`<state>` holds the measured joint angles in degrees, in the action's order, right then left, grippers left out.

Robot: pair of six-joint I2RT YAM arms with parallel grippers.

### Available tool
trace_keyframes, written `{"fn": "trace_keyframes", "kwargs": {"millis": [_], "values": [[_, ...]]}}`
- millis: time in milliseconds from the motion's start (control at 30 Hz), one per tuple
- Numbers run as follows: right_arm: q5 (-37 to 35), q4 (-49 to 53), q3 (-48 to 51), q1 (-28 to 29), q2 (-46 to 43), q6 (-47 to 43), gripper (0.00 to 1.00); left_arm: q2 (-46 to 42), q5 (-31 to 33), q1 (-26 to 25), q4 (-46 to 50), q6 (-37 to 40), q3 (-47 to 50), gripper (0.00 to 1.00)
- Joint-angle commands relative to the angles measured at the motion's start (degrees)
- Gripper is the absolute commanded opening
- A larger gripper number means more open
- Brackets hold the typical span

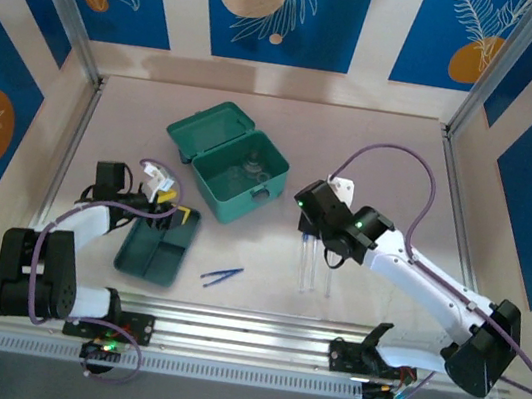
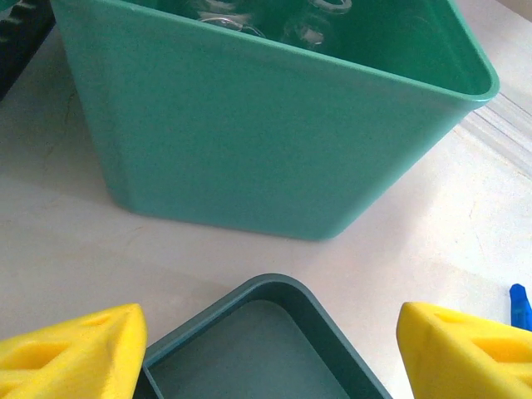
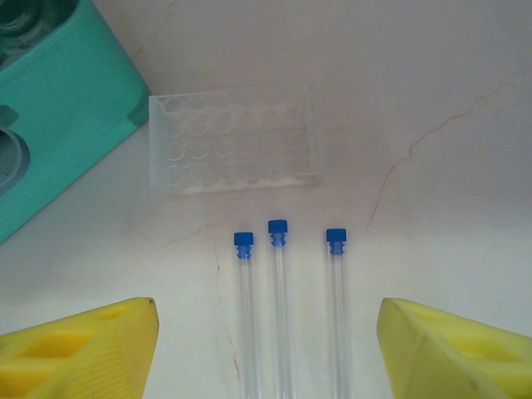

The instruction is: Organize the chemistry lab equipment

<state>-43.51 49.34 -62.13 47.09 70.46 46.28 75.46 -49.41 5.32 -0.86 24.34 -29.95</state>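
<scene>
Pale veined tabletop (image 1: 159,107) inside blue leaf-patterned walls (image 1: 306,13); left pincer (image 2: 270,332) and right pincer (image 3: 266,341) both stand apart, empty.

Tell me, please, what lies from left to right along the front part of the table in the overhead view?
Dark-green tray → blue tweezers → clear tubes. The teal case further back spans the first two, so I have left it out.
</scene>
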Motion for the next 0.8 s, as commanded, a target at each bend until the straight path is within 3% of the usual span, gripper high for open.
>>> {"fn": "trace_keyframes", "kwargs": {"millis": [0, 500, 767], "values": [[-0.17, 1.69, 1.02, -0.53, -2.04, 2.67, 0.7, 0.03, -0.08, -0.85, -0.03, -0.04, -1.42, 0.79], [-0.17, 7.06, 5.44, -2.18, -7.81, 4.78, 0.7, -1.12, 2.43, -2.35, -0.54, 0.01, -0.63, 0.79], [0.44, 8.09, 7.28, -2.23, -10.59, 5.71, 0.7, -1.15, 9.23, -7.19, 2.5, 2.56, -1.76, 0.78]]}}
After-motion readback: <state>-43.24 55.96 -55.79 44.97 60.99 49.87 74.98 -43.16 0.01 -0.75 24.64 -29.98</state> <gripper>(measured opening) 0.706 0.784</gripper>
